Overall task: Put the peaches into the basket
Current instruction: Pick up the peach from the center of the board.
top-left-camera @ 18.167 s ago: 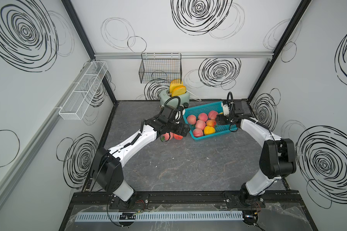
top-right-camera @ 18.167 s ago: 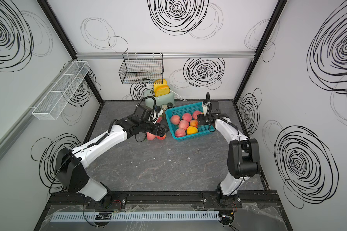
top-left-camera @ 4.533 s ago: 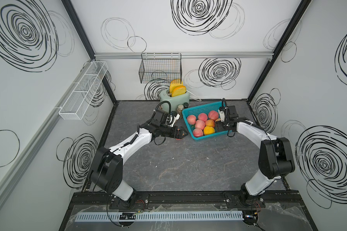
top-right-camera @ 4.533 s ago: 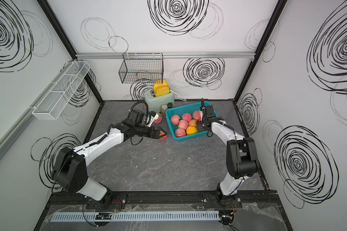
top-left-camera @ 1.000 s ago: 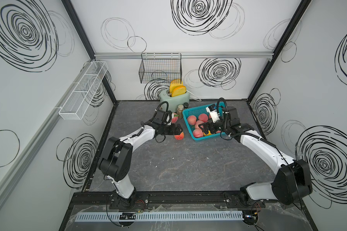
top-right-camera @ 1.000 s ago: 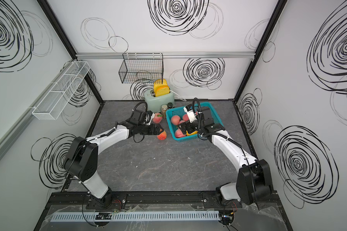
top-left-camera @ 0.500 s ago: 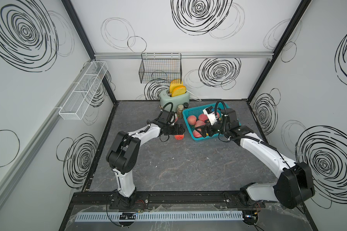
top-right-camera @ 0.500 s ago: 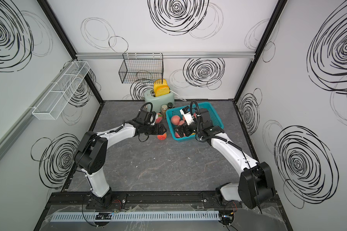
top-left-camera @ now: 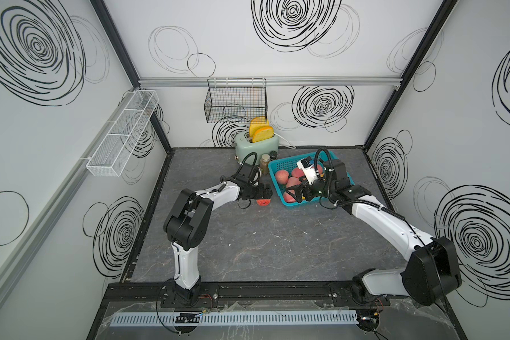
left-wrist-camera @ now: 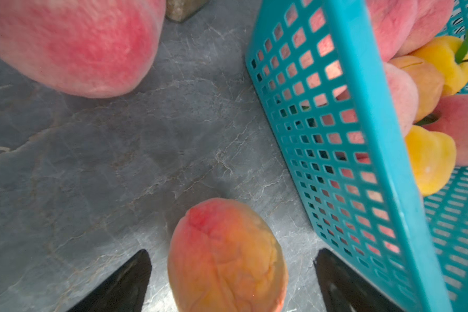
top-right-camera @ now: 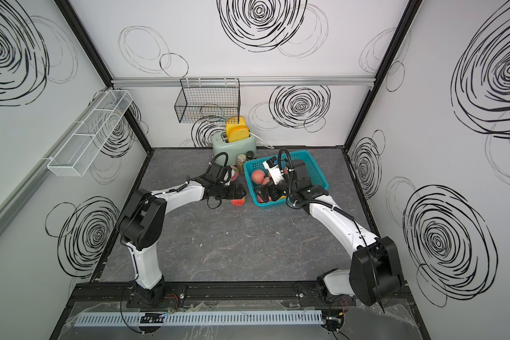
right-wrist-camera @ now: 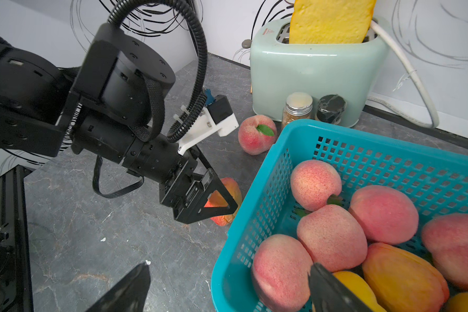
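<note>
now one orange-red peach (left-wrist-camera: 226, 270) lies on the table (left-wrist-camera: 119, 162) just beside the blue basket (right-wrist-camera: 268, 189), where most peaches (right-wrist-camera: 331, 237) sit. our left claw (left-wrist-camera: 233, 254) stands wide open around it, not gripping. our right claw (right-wrist-camera: 229, 266) gapes empty astride the basket's wall. a pink peach (right-wrist-camera: 257, 137) sits near the toaster (right-wrist-camera: 316, 73).

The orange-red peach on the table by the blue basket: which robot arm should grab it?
Left. The left gripper, open, sits around the orange-red toy peach outside the teal lattice plastic basket. The right gripper, also open, hangs over the basket's rim, farther off.
</note>
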